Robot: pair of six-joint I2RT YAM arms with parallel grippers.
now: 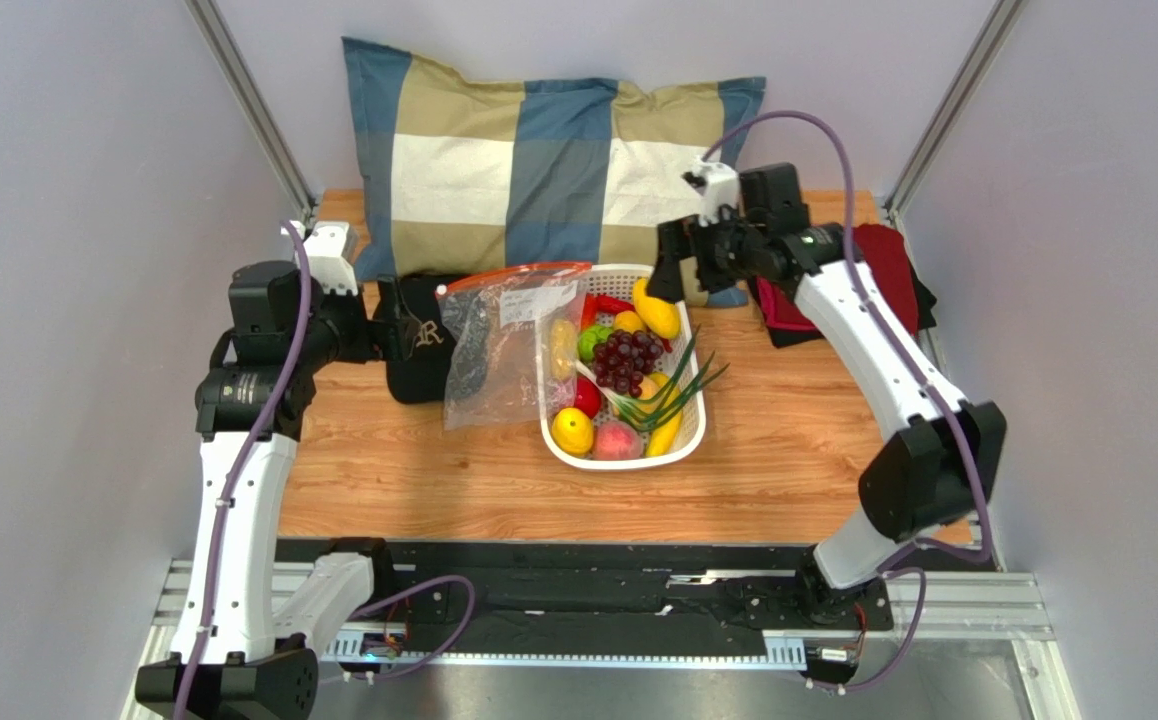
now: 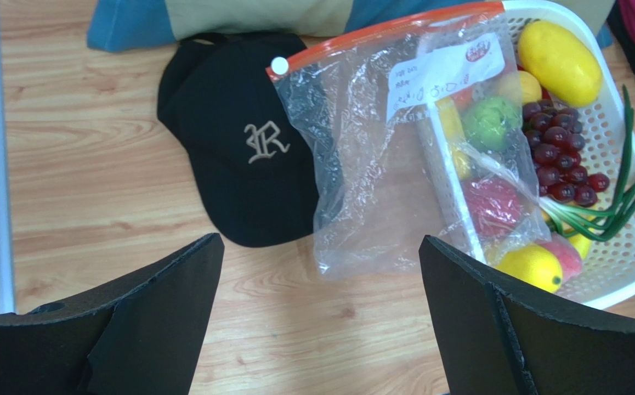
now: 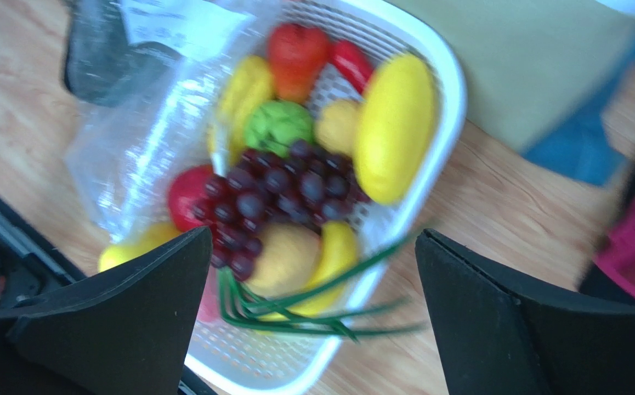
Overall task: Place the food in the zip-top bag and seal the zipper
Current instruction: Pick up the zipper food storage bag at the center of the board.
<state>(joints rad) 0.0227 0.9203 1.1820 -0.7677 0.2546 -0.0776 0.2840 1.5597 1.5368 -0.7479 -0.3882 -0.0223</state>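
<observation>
Top external: the right gripper [image 1: 672, 270] hangs over the far rim of the basket [image 1: 623, 462], jaws wide and empty, with the food [image 1: 627, 360] heaped just near of it, so that's the closer arm. The bag [image 1: 498, 357] lies left, lapping the basket's left rim, zipper [image 1: 518, 276] at its far end, probably shut. The left gripper [image 2: 319, 243] hovers left of it, jaws wide too.

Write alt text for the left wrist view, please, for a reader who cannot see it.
A clear bag with an orange zipper lies on a wooden table, overlapping a black cap and the rim of a white basket of fruit. The open fingers of the left gripper frame the bottom edge.
</observation>
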